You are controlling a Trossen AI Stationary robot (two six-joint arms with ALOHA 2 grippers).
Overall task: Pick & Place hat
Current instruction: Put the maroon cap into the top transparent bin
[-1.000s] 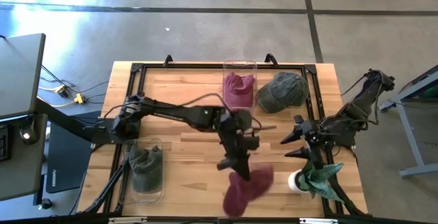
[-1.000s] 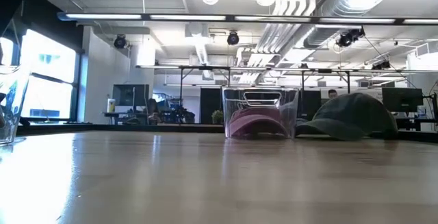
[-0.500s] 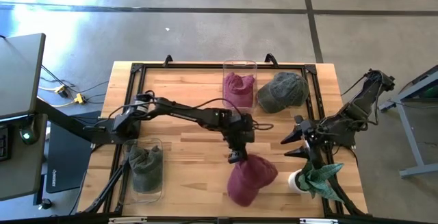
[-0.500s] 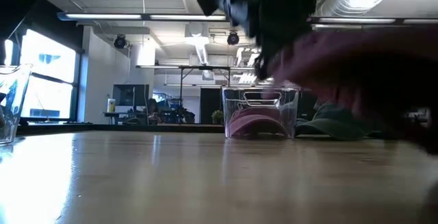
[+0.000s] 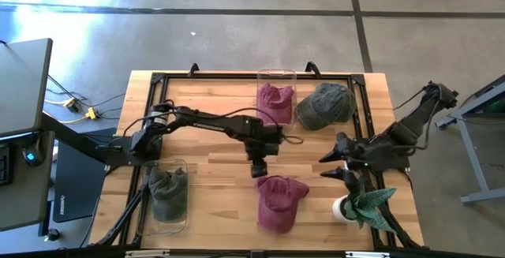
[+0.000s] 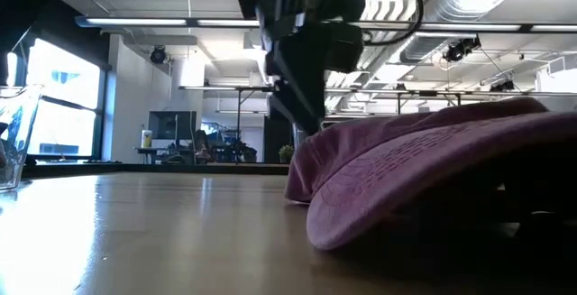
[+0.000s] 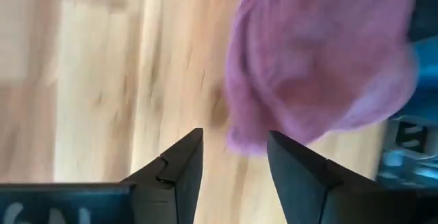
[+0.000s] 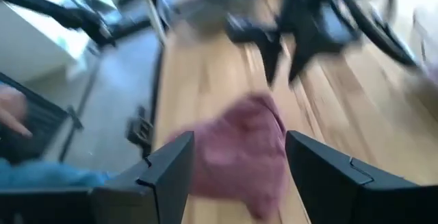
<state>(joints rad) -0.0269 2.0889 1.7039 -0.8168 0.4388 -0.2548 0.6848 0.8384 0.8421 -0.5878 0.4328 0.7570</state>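
We see the maroon hat (image 5: 278, 203) lying near the surface's (image 5: 213, 183) front edge, blocking the right part of the low view. Left end effector (image 5: 259, 168) hovers just behind it, fingers spread, empty. Right end effector (image 5: 330, 166) waits spread toward the right edge.

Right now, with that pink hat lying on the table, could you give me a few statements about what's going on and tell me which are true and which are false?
1. The maroon hat lies on the table, free of both grippers. True.
2. The left gripper is clamped on that hat. False: its fingers stand apart just beside the hat, holding nothing.
3. A green hat sits loose on the table next to a clear bin. True.
4. That clear bin is empty. False: another maroon hat lies inside it.
5. The right gripper holds the green hat. False: it is open and waits near the table's right edge.
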